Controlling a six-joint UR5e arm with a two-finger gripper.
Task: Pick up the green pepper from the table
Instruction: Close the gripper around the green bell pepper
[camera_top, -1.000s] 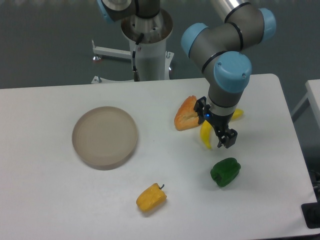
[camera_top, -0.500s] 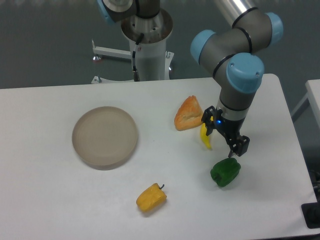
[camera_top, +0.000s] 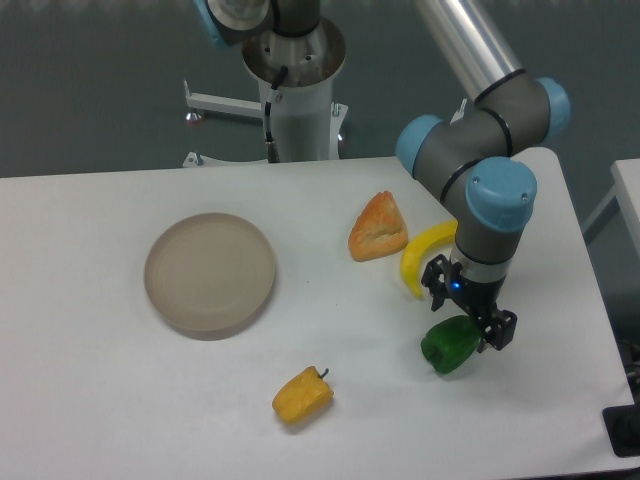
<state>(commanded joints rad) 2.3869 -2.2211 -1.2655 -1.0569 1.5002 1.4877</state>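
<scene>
On the smooth white desk (camera_top: 120, 420) with rounded corners, the glossy, lumpy green pepper (camera_top: 447, 345) lies near the front right. The black jaws (camera_top: 472, 322) hang spread apart right over its upper right side, one dark finger (camera_top: 501, 330) at its right edge; whether they touch it I cannot tell. Just behind lie a curved yellow banana (camera_top: 417, 257) and a wedge-shaped orange bread piece (camera_top: 378, 229). A round, matte beige plate (camera_top: 209, 272) sits left; a blocky yellow pepper (camera_top: 302, 394) sits nearer front.
</scene>
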